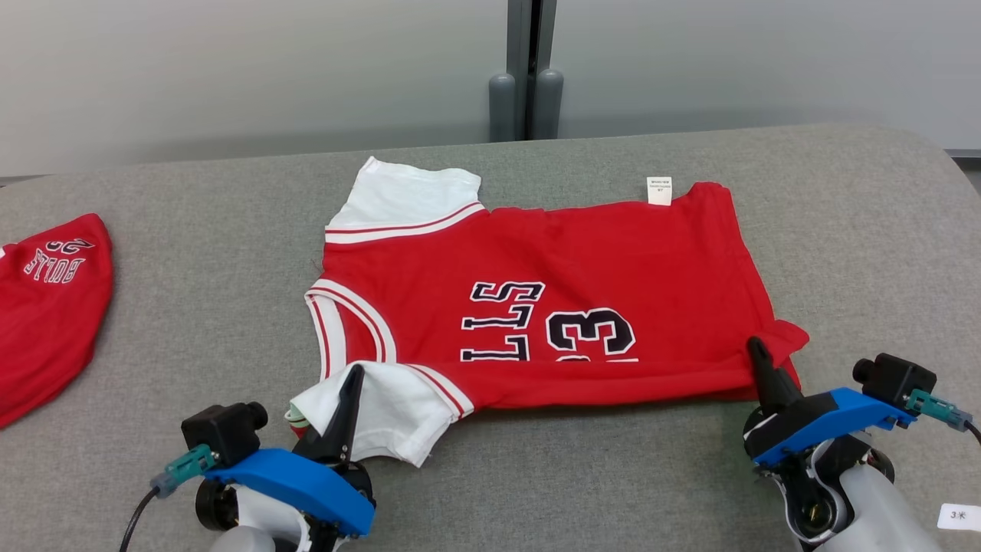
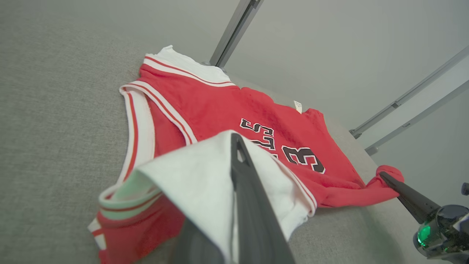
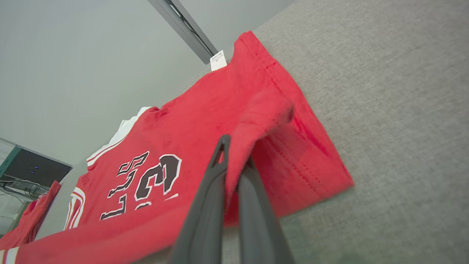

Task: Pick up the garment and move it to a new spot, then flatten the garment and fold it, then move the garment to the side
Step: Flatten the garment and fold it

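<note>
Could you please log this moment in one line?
left gripper: shut on jersey sleeve | right gripper: shut on jersey hem | jersey: half-folded on table

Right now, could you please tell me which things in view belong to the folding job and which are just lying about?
In the job: red jersey; left gripper, shut on its white sleeve; right gripper, shut on its hem corner.

Lying about: second red garment, far left on the grey table; small white label, lower right.
</note>
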Tool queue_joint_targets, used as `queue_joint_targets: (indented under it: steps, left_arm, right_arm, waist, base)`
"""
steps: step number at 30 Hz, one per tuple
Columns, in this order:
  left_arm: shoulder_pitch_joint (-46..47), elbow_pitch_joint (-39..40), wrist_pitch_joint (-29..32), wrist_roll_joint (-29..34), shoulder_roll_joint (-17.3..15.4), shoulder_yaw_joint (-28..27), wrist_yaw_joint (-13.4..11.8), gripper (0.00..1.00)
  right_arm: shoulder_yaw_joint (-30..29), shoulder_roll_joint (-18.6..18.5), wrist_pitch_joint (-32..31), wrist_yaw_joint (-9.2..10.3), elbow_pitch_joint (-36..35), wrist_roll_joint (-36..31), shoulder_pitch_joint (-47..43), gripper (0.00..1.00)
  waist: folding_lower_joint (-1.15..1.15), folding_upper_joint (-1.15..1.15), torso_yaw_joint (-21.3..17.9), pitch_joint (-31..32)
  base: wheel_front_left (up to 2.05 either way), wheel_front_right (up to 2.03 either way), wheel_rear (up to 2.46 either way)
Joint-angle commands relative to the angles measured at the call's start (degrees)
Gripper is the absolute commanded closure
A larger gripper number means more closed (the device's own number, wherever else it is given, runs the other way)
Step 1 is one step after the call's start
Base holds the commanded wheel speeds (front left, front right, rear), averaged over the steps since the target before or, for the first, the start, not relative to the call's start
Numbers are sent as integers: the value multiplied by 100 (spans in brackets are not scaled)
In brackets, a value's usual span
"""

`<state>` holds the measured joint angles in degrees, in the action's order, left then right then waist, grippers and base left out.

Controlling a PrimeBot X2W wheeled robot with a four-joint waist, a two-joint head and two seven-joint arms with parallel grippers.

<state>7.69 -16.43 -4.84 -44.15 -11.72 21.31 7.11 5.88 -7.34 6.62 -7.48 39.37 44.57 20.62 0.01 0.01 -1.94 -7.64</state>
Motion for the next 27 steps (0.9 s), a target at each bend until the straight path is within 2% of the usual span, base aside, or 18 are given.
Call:
queue_joint_targets:
  steps: [1,10,20,21,22,23,27]
  left_arm:
    - [169,-73,31,-68,-3,11,46,100]
    - [834,-547,255,-303,-119,235,53,100]
    - [1553,-1115,174,-567,-202,533,47,100]
    - [1655,-1201,124,-548,-208,559,37,100]
    - [1752,-1285,38,-567,-186,553,37,57]
    - [1823,-1412,-44,-561,-179,540,38,0]
    - [2016,-1746,-578,-556,-108,520,38,0]
  right_arm:
    - [-36,11,16,-3,94,-36,151,100]
    - [12,8,-47,-3,780,-190,840,100]
    - [205,53,126,-3,1467,-223,1536,100]
    - [228,50,213,-3,1508,-242,1605,84]
    - [217,45,279,-2,1588,-232,1678,0]
    - [225,34,344,-2,1681,-265,1722,0]
    - [358,54,593,-3,1903,-362,1853,0]
  waist:
    - [-1,-1,6,-11]
    - [-1,-1,2,-187]
    - [-1,-1,-9,-451]
    - [-1,-1,-11,-475]
    - [-1,-1,-12,-492]
    - [-1,-1,-14,-501]
    - [-1,-1,-32,-474]
  base:
    - [0,0,0]
    - [0,0,0]
    - [0,0,0]
    - [0,0,0]
    - [0,0,0]
    - [0,0,0]
    - [0,0,0]
